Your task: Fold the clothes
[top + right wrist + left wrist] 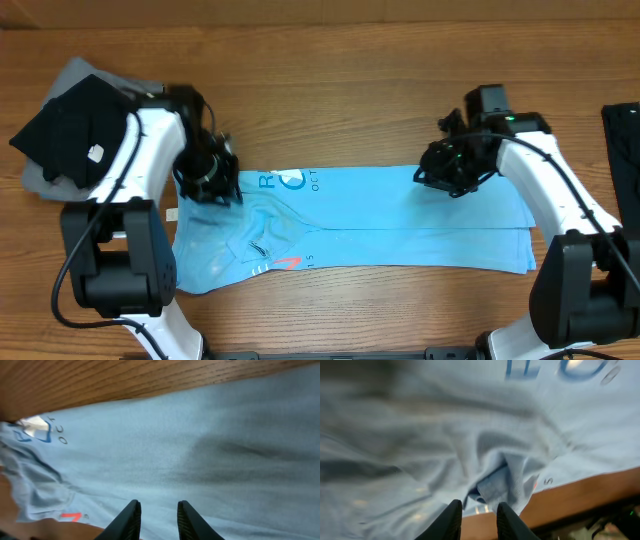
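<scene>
The sky-blue T-shirt [400,215] lies folded into a long strip across the table's middle, smooth on the right and rumpled at its left end. Blue lettering [290,182] and an orange-red mark [288,263] show near the left. My left gripper [212,180] hovers over the rumpled left end; in the left wrist view the left gripper [479,505] is open just above a bunched fold [500,475], holding nothing. My right gripper [440,172] is at the strip's upper edge; the right wrist view shows the right gripper [158,504] open over flat cloth [200,450].
A pile of black and grey clothes [70,125] sits at the far left corner behind my left arm. Another black garment [625,130] pokes in at the right edge. Bare wooden table [340,90] runs behind the shirt, and a narrow strip [400,310] lies in front.
</scene>
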